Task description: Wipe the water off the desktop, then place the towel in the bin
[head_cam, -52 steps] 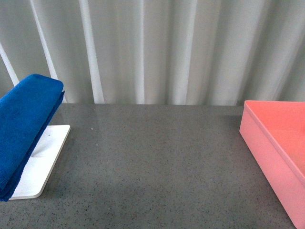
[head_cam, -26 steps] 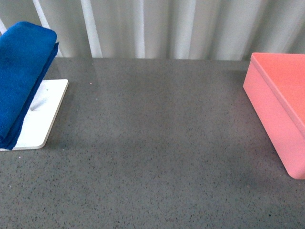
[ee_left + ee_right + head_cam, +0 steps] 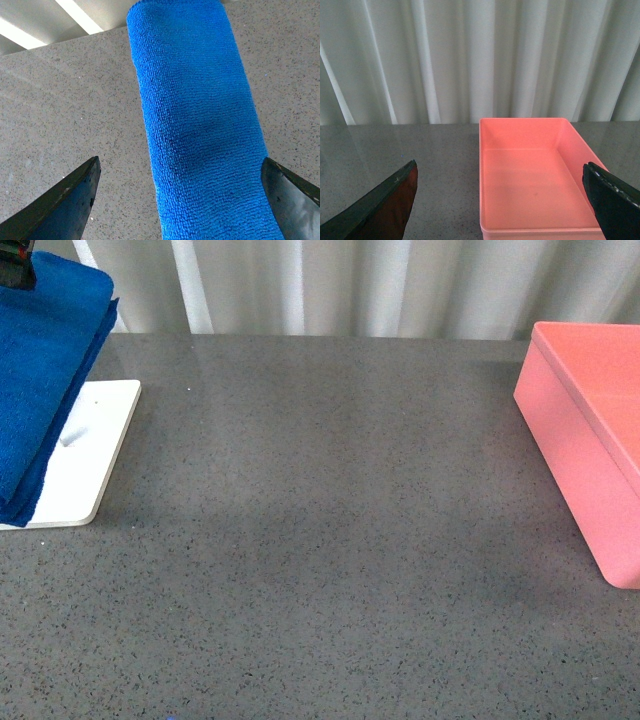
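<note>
The blue towel (image 3: pixel 45 380) hangs folded over a rack at the desktop's (image 3: pixel 330 530) far left. In the left wrist view the towel (image 3: pixel 195 125) runs as a long blue roll between my left gripper's (image 3: pixel 180 165) open fingers (image 3: pixel 70 200), which stand wide on either side of it without touching. A dark bit of the left gripper (image 3: pixel 14 265) shows above the towel. The pink bin (image 3: pixel 590 430) stands at the right edge. My right gripper (image 3: pixel 499 167) is open and empty, hovering before the empty bin (image 3: pixel 520 120). I make out no water on the desktop.
The rack's white base plate (image 3: pixel 85 455) lies under the towel at the left. A white pleated curtain (image 3: pixel 330 285) closes off the back of the desktop. Grey desktop spans between the rack and the bin.
The front view has tilted down: towel, rack and bin now sit higher in the picture, with more desktop in front. A dark bit of the left gripper has appeared above the towel.
</note>
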Controlling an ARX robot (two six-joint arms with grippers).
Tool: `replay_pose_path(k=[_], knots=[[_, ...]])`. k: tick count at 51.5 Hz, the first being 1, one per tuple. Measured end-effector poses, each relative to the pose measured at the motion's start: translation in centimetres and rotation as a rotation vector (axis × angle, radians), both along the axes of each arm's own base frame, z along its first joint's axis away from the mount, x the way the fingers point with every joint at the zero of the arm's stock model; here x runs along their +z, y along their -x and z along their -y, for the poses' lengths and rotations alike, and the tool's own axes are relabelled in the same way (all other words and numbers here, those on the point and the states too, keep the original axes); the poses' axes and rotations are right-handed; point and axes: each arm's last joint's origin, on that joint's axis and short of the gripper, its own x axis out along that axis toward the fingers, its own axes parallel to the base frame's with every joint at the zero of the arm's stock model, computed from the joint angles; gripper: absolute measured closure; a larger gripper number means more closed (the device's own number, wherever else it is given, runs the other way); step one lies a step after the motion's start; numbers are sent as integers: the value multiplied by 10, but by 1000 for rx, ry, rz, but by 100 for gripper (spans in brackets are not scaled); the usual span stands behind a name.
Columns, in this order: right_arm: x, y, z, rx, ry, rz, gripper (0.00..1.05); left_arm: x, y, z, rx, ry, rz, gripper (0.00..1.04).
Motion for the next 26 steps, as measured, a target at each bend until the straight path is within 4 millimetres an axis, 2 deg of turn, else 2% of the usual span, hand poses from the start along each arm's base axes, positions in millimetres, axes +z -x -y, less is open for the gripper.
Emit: replay_pose_path(k=[11,26], knots=[[0,0,0,0,0,0,7,-15,-4,-5,17,22,-39,7],[0,0,0,0,0,0,7,-22,-6,-7,28,41,-47,7]])
